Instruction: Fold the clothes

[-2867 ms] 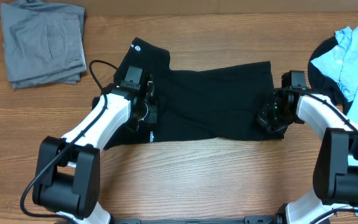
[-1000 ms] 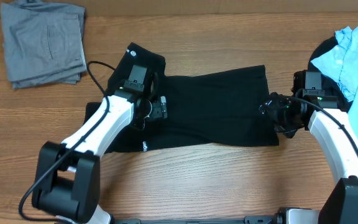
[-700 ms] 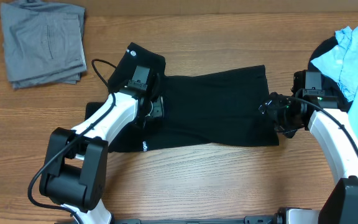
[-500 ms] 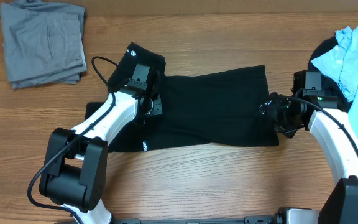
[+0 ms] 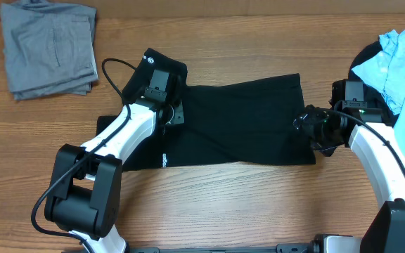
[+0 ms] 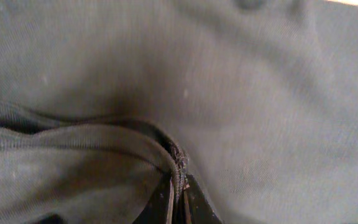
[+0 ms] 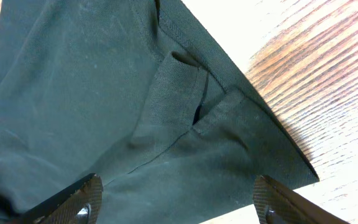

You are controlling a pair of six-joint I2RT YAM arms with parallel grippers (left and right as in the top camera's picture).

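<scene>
The black shirt (image 5: 245, 119) lies spread across the middle of the table, creased and partly doubled over. My left gripper (image 5: 177, 114) sits on the shirt's left part, below the sleeve with a white round logo. In the left wrist view the left gripper (image 6: 178, 194) is shut on a raised fold of the shirt (image 6: 260, 93). My right gripper (image 5: 305, 129) hovers at the shirt's right edge. In the right wrist view the right gripper (image 7: 177, 182) is open, its fingers (image 7: 79, 202) above the shirt (image 7: 73, 93) with nothing pinched.
Folded grey trousers (image 5: 48, 49) lie at the far left corner. A light blue T-shirt (image 5: 399, 63) rests on dark fabric at the far right. Bare wood table (image 5: 216, 204) runs along the front edge and shows beside the shirt corner (image 7: 328, 93).
The left gripper has closed on a fold of the black shirt and the cloth near it has drawn in slightly. The right arm has held still for the last second.
</scene>
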